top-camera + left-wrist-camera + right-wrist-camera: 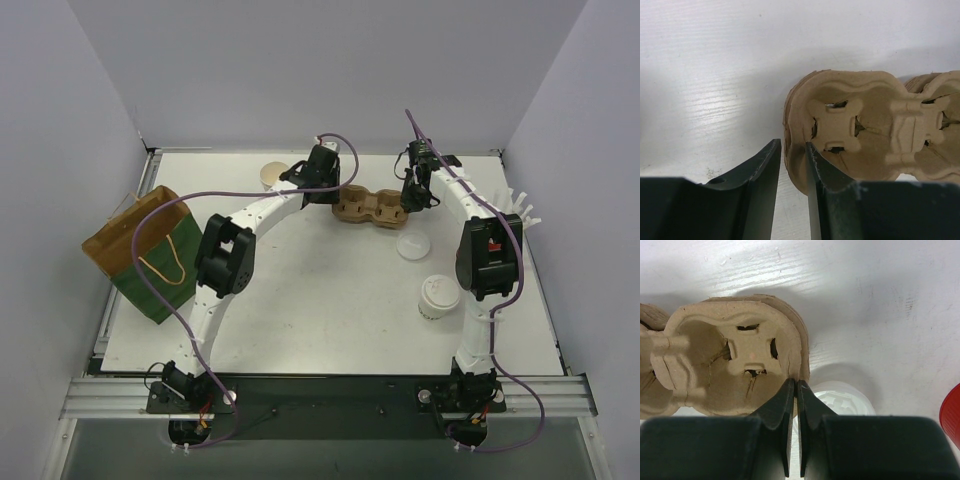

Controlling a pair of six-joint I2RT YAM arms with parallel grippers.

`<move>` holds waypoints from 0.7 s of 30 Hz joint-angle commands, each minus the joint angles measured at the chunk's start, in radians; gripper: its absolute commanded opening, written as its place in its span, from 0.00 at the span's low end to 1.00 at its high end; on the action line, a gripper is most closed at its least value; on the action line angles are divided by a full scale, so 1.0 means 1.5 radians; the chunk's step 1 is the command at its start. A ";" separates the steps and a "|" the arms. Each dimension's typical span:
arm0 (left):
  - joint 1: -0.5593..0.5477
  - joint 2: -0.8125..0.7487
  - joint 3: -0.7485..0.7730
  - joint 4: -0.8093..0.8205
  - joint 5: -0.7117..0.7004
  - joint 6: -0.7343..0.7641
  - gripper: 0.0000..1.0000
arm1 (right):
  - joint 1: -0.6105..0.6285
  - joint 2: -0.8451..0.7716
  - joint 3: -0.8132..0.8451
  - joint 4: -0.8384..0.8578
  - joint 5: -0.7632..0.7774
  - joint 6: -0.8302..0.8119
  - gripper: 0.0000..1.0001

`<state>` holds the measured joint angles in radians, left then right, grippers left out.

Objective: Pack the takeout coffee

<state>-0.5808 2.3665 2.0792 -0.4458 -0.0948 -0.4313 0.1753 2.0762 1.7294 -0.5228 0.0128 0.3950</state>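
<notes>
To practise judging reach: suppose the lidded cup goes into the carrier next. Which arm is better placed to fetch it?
Right, probably. The lidded cup stands beside the right arm, while the left gripper straddles the carrier at its left end. The right gripper must first let go of it.
</notes>
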 commanded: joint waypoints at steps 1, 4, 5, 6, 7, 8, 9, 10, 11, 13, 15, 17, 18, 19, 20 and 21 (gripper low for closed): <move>0.002 0.005 0.035 -0.011 0.003 0.010 0.34 | -0.006 0.020 0.007 -0.003 0.001 -0.001 0.00; 0.002 0.006 0.034 -0.010 0.004 0.008 0.32 | -0.007 0.022 0.006 -0.003 0.001 0.002 0.00; 0.002 0.005 0.034 -0.009 0.004 0.008 0.31 | -0.006 0.023 0.006 -0.004 0.000 0.002 0.00; 0.002 0.004 0.034 -0.007 0.004 0.008 0.31 | -0.007 0.022 0.006 -0.003 0.000 0.002 0.00; 0.002 0.004 0.033 -0.007 0.004 0.008 0.31 | -0.007 0.022 0.006 -0.003 0.000 0.002 0.00; 0.002 0.002 0.034 -0.008 0.004 0.008 0.29 | -0.007 0.022 0.006 -0.004 0.000 0.002 0.00; 0.002 0.003 0.034 -0.007 0.004 0.008 0.29 | -0.007 0.022 0.006 -0.003 0.001 0.002 0.00; 0.002 0.001 0.035 -0.007 0.004 0.008 0.28 | -0.007 0.020 0.006 -0.003 0.001 0.003 0.00; 0.002 0.000 0.036 -0.007 0.004 0.009 0.25 | -0.008 0.019 0.007 -0.003 0.002 0.003 0.00; 0.001 -0.003 0.036 -0.007 0.005 0.010 0.23 | -0.007 0.015 0.009 -0.003 0.002 0.002 0.00; -0.001 -0.007 0.036 -0.007 0.005 0.015 0.20 | -0.006 0.007 0.009 -0.003 0.002 0.002 0.00; -0.001 -0.012 0.036 -0.007 0.005 0.018 0.17 | -0.007 0.001 0.012 -0.004 0.003 0.003 0.00; -0.002 -0.014 0.036 -0.006 0.005 0.019 0.13 | -0.007 -0.003 0.014 -0.005 0.003 0.002 0.00; -0.002 -0.017 0.036 -0.006 0.006 0.020 0.11 | -0.007 -0.006 0.017 -0.006 0.006 0.002 0.00; -0.003 -0.019 0.036 -0.005 0.006 0.021 0.10 | -0.006 -0.008 0.018 -0.009 0.008 0.001 0.00; -0.003 -0.021 0.036 -0.002 0.007 0.023 0.08 | -0.007 -0.011 0.019 -0.009 0.009 0.000 0.00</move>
<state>-0.5819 2.3726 2.0842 -0.4561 -0.0891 -0.4248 0.1703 2.0899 1.7298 -0.5190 0.0063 0.3950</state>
